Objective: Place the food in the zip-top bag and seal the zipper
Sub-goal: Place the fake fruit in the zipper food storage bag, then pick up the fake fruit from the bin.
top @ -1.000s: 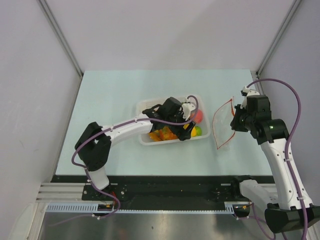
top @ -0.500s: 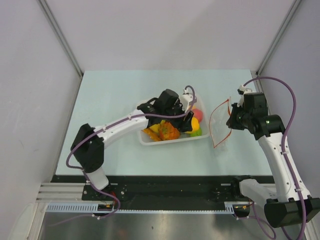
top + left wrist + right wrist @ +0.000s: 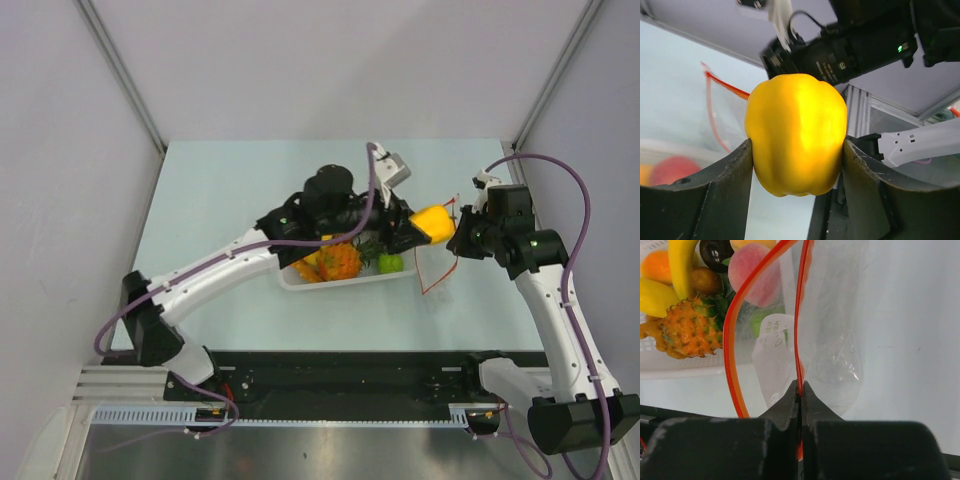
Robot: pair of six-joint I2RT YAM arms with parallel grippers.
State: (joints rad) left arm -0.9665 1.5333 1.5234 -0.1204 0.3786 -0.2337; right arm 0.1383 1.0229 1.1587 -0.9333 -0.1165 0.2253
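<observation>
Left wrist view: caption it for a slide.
Left hand grips a yellow pepper near the bag.

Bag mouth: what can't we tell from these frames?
- Top view: how wide the bag is open. The bag is seen edge-on and the yellow pepper covers part of the mouth.
- Left wrist view: the pepper fills the middle of the frame and hides most of the bag's mouth. The red fruit behind the bag is blurred.
- Right wrist view: the pepper is out of frame. The right gripper hides the bag's lower edge.
- Top view: the left arm covers part of the basket.
</observation>
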